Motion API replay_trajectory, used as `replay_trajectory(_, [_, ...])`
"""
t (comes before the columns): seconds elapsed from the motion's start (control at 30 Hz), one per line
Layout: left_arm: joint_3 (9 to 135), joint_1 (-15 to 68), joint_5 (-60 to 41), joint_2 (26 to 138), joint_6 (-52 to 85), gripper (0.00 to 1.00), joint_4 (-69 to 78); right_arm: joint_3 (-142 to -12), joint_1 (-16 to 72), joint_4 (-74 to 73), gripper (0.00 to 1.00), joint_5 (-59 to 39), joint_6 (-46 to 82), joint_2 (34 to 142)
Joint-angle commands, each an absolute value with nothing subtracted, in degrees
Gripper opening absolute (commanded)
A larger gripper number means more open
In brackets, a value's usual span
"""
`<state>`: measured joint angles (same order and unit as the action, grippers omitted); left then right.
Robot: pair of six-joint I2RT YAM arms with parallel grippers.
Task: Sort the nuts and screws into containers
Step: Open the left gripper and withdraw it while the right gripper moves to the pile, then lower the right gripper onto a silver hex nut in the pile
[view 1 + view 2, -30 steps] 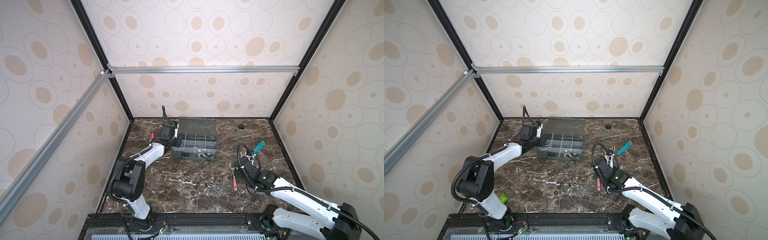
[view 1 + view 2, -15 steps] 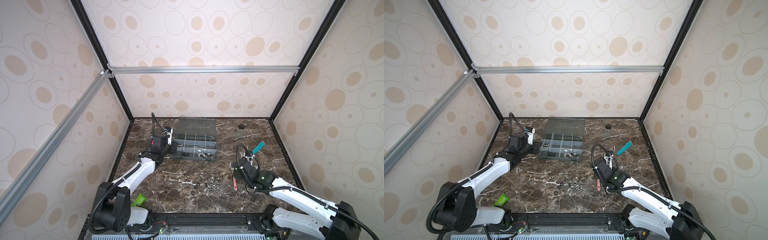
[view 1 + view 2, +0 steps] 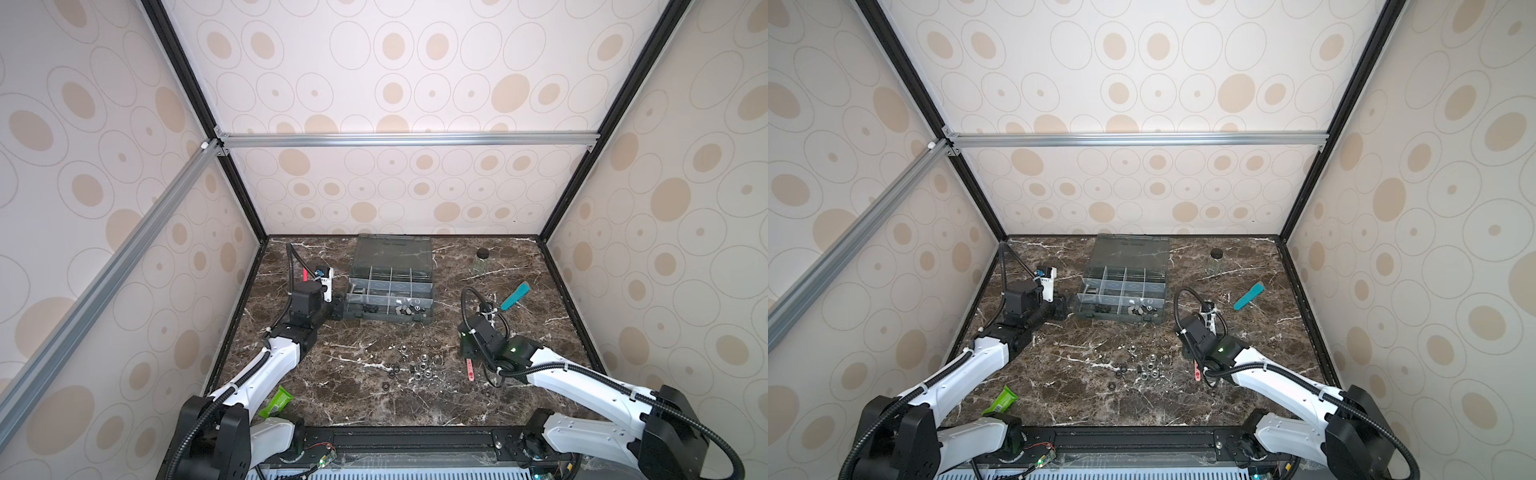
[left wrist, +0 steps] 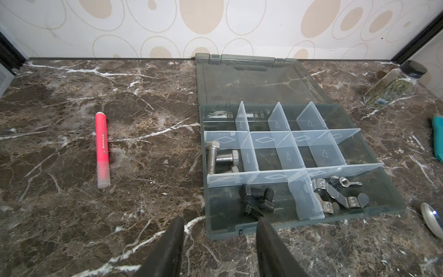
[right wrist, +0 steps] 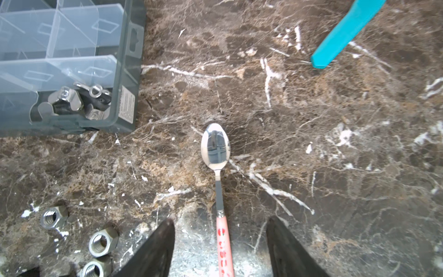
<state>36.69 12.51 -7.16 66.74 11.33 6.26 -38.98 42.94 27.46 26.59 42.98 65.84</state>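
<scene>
Moved: left arm has swung back off the box and come down, so the left gripper now sits low at the near corner of the grey plastic organizer box. The right arm has barely shifted.
Left fingers: spread wide with nothing between them. The box's front wall is just ahead of one tip.
Right fingers: the right gripper is spread too. It straddles the handle of the pink-handled steel spoon, apparently without touching it.
Sorted so far: silver hex-head bolts lie a compartment beyond the left fingers. Short black bolts are in the one nearest them, and shiny wing nuts are one divider over.
Left to do: loose silver hex nuts lie on the brown marble table just beside the right fingers, with small black ring nuts a little further off. I'd call it partly done.
Free containers: several translucent-walled compartments beyond the bolts look bare.
Room: open marble lies around both pairs of fingers. A teal plastic strip is well ahead of the right fingers, and a red marker pen is well aside of the left.
Edges: a descending finger could clip the upright dividers or the box rim.
</scene>
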Motion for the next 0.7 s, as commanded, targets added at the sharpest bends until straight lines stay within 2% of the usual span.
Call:
replay_trajectory(0.0, [35.84,11.6,-7.88,64.63,10.51,0.49,9.82,-42.09,42.78,27.67,0.64,23.79,41.68,68.51])
replay_trajectory(0.67, [34.72,11.35,-9.45,62.87,12.05,0.51,11.66,-58.21,48.93,24.37,0.61,12.61,34.36,93.72])
